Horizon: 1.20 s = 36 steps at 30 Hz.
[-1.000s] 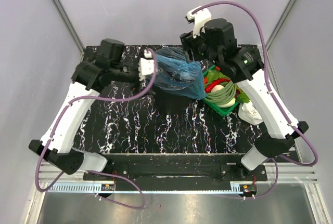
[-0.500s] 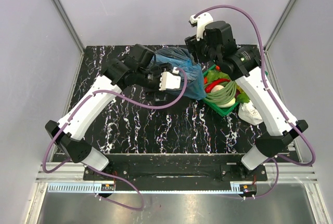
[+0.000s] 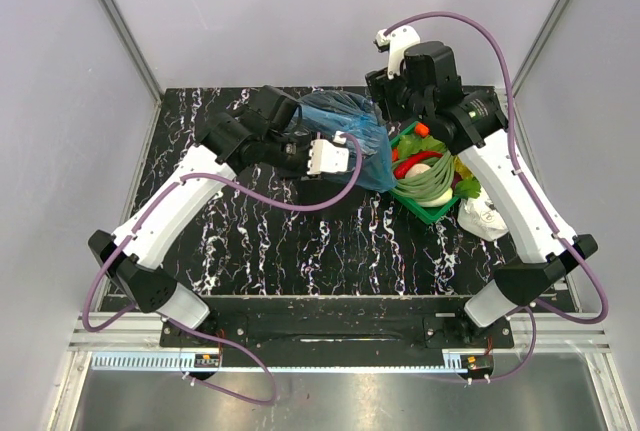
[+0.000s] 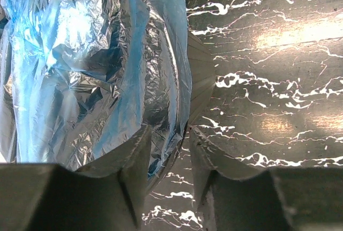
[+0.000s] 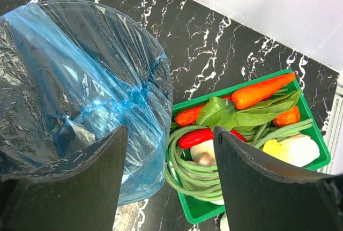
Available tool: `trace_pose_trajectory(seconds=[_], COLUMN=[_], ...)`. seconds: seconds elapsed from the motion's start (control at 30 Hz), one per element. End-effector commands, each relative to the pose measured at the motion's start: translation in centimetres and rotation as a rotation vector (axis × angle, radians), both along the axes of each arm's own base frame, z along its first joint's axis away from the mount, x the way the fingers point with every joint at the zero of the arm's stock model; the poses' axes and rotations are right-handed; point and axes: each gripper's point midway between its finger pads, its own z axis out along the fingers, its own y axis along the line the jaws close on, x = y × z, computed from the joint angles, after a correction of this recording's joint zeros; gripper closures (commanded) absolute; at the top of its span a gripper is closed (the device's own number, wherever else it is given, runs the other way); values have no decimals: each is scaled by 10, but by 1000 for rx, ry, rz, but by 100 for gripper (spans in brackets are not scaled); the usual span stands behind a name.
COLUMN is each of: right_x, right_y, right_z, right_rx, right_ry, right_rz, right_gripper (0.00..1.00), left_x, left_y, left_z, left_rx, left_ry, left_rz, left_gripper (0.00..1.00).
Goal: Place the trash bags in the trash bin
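Observation:
A blue translucent trash bag is draped over the mouth of the black trash bin at the table's back middle. Its film hangs down the right side. In the left wrist view my left gripper straddles the bin's rim. One finger lies inside on the trash bag, the other outside against the bin wall, and the jaws stand narrow on the film-covered rim. My right gripper hangs open above the gap between the trash bag and the tray, holding nothing.
A green tray of vegetables stands right of the bin, touching the hanging film; its rim shows in the right wrist view. A white wrinkly plastic lump lies beyond it at the table's right edge. Grey walls enclose the black marbled table.
My left arm lowered onto the bin's rim. Its jaws narrowed from wide open onto the bag-covered rim. The right arm barely shifted.

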Motion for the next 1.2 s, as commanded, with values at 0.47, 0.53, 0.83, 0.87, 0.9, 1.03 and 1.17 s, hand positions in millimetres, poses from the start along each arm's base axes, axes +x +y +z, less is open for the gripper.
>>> trace_pose_trajectory(seconds=[0.47,0.53,0.83,0.87,0.9,1.03,1.17], right_x=[-3,-1,5,6,5,9,13], right_y=[-7,-7,-3,-2,-2,-2,3], right_z=[14,12,1,0,1,-1,1], right_rx=[49,47,38,38,38,32,46], right_ry=[-44,-40,-20,-19,-21,-23,-28], right_rz=[8,6,17,18,20,20,45], right_gripper=[30,30,30,30,30,30,30], left_x=[-4,-3,0,0,0,-3,-9], left_y=[-7,-6,-4,-4,-4,-2,0], left_z=[14,18,29,29,31,37,44], left_rx=[-27,-29,-36,-32,-38,-47,-60], left_ry=[-18,-30,-68,-67,-73,-84,-83], left_rz=[-16,-13,1,2,1,4,8], left_gripper=[92,91,91,93,94,98,100])
